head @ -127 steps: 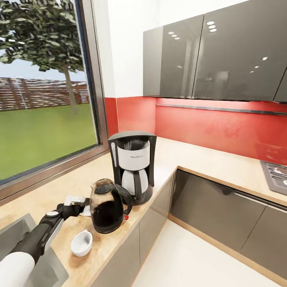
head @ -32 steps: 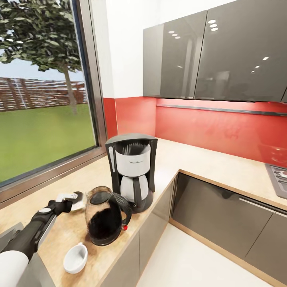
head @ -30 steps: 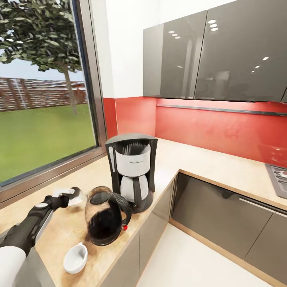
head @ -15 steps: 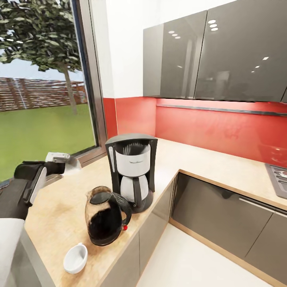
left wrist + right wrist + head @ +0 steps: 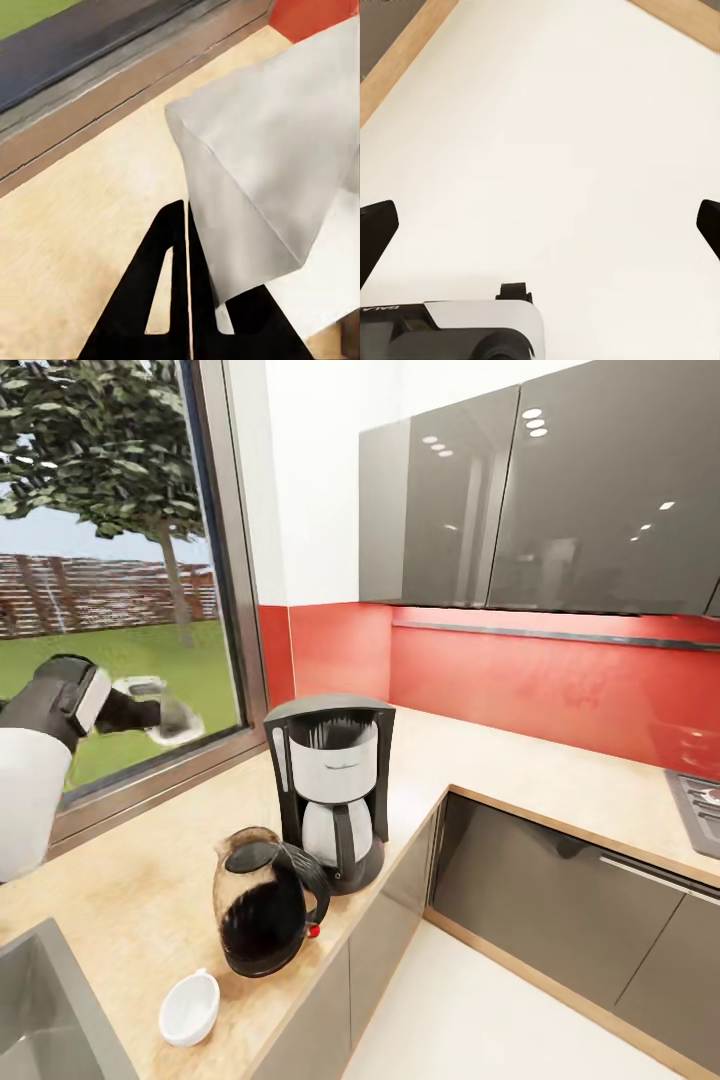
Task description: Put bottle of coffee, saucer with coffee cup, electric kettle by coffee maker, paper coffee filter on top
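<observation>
Left claw (image 5: 150, 707) raised high in front of the window (image 5: 110, 560), pinched tight on the paper coffee filter (image 5: 270, 172), fingers (image 5: 161, 292) pressed together with the white cone hanging from them over the table (image 5: 140, 880). Right claw (image 5: 540, 225) spread wide over pale floor (image 5: 562, 127), holding nothing. Coffee maker (image 5: 330, 790) upright near the table's inner corner. Electric kettle (image 5: 265, 900) just beside it, toward the front edge. Coffee cup (image 5: 190, 1007) near the kettle, upright, close to the sink (image 5: 40, 1010).
</observation>
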### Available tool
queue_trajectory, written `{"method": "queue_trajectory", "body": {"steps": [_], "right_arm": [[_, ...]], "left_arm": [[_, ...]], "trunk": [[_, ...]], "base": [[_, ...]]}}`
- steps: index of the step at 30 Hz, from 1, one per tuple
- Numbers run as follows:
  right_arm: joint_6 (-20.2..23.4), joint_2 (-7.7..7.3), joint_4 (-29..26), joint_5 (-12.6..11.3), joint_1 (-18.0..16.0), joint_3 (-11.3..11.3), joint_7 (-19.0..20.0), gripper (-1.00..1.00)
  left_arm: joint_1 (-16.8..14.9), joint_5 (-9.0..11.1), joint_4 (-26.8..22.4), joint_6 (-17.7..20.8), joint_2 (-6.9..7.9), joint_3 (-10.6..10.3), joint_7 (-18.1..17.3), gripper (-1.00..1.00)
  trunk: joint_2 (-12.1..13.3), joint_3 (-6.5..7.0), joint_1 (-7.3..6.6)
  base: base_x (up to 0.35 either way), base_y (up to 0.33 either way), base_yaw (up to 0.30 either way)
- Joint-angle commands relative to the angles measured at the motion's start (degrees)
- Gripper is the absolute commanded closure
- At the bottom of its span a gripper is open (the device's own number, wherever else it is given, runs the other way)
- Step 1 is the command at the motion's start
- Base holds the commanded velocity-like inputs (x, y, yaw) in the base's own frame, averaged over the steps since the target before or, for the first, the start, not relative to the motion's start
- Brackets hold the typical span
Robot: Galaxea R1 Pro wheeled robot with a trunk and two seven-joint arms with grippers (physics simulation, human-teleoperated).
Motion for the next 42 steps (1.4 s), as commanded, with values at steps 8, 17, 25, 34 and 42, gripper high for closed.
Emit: {"method": "queue_trajectory", "body": {"steps": [8,17,25,34,42], "right_arm": [[-0.12,-0.02,-0.03,0.02,-0.02,-0.07,-0.02,-1.0],[-0.12,-0.05,-0.12,0.02,-0.02,-0.13,-0.02,-1.0],[-0.11,0.03,-0.53,-0.3,-0.02,-0.25,0.03,-1.0],[-0.12,0.03,-0.48,-0.23,-0.02,-0.25,-0.02,-1.0],[-0.12,0.03,-0.44,-0.22,-0.01,-0.25,-0.02,-1.0]], "left_arm": [[-19.6,-0.57,25.62,0.16,-0.41,-0.27,-0.19,1.0],[-32.22,-0.77,29.96,0.22,-0.47,-0.18,0.51,1.0],[-37.76,-0.69,29.91,0.24,-0.29,0.32,0.52,1.0],[-37.75,-0.56,29.82,0.24,-0.39,0.47,0.44,1.0],[-37.75,-0.51,29.81,0.19,-0.64,0.6,0.44,1.0]], "trunk": [[-0.16,-0.11,0.02],[-0.16,-0.11,0.02],[-0.16,-0.11,0.02],[-0.16,-0.11,0.02],[-0.16,-0.11,0.02]], "base": [[0.0,0.0,0.0],[0.0,0.0,0.0],[0.0,0.0,0.0],[-0.048,-0.101,0.0],[-0.027,-0.261,0.164]]}}
